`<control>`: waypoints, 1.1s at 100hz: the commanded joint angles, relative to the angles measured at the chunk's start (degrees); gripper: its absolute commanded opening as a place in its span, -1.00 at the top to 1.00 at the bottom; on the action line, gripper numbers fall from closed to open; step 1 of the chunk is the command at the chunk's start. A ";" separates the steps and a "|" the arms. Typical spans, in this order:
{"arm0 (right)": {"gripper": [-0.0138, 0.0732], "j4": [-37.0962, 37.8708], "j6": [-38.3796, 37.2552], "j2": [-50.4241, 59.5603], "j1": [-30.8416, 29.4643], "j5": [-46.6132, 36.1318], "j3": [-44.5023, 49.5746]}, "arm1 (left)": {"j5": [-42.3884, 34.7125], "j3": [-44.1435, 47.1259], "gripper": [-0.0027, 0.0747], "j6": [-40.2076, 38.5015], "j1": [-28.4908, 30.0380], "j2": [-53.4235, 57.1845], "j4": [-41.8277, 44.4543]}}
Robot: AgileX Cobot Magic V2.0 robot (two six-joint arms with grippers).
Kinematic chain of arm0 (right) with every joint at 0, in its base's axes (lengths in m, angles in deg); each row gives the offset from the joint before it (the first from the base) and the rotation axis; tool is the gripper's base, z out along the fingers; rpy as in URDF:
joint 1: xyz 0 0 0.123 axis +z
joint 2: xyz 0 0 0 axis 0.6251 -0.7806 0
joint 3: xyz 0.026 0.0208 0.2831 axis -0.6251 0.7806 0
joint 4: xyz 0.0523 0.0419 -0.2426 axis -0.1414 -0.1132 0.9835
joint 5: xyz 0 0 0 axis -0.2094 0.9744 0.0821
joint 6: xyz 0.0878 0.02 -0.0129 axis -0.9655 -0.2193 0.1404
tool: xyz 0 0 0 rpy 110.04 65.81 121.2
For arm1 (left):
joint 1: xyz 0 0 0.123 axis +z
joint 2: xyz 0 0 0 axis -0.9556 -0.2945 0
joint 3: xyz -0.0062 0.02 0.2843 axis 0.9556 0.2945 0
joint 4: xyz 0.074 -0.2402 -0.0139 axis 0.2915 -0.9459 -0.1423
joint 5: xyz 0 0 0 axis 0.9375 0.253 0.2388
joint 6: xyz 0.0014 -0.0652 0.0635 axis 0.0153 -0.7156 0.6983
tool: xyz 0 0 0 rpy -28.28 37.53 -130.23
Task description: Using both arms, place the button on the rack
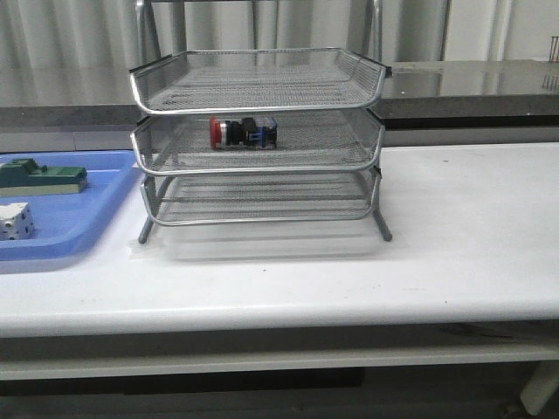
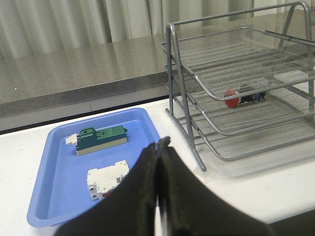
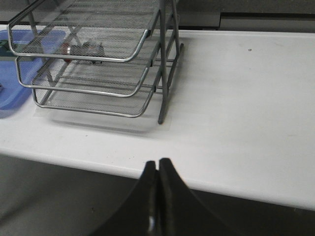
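The button [image 1: 243, 133], red head to the left and blue block to the right, lies on its side in the middle tier of the silver wire rack [image 1: 258, 166]. It also shows in the left wrist view as the button [image 2: 244, 97] and, faintly through the mesh, in the right wrist view as the button [image 3: 83, 49]. My left gripper [image 2: 159, 144] is shut with nothing in it, hanging over the near edge of the blue tray, apart from the rack [image 2: 246, 83]. My right gripper [image 3: 158, 162] is shut and empty, over the table's front edge, well short of the rack [image 3: 98, 69]. Neither arm shows in the front view.
A flat blue tray [image 1: 61, 236] sits left of the rack, holding a green block [image 1: 42, 177] and a white dotted cube [image 1: 16, 221]. In the left wrist view, the tray [image 2: 59, 177] holds the green block [image 2: 101, 139] and a white breaker [image 2: 106, 178]. A grey counter [image 1: 472, 83] runs behind.
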 commanded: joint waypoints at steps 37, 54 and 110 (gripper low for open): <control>0.82 5.30 0.55 18.45 -3.40 -20.81 18.13 | -4.61 -1.56 0.99 -0.62 0.07 -0.54 -0.67; 0.82 6.19 -0.50 26.77 -6.27 -22.79 25.78 | -4.61 -1.56 0.99 -0.62 0.07 -0.54 -0.67; 0.82 7.58 -3.63 29.54 -7.79 -31.99 36.06 | -4.61 -1.56 0.99 -0.62 0.07 -0.54 -0.67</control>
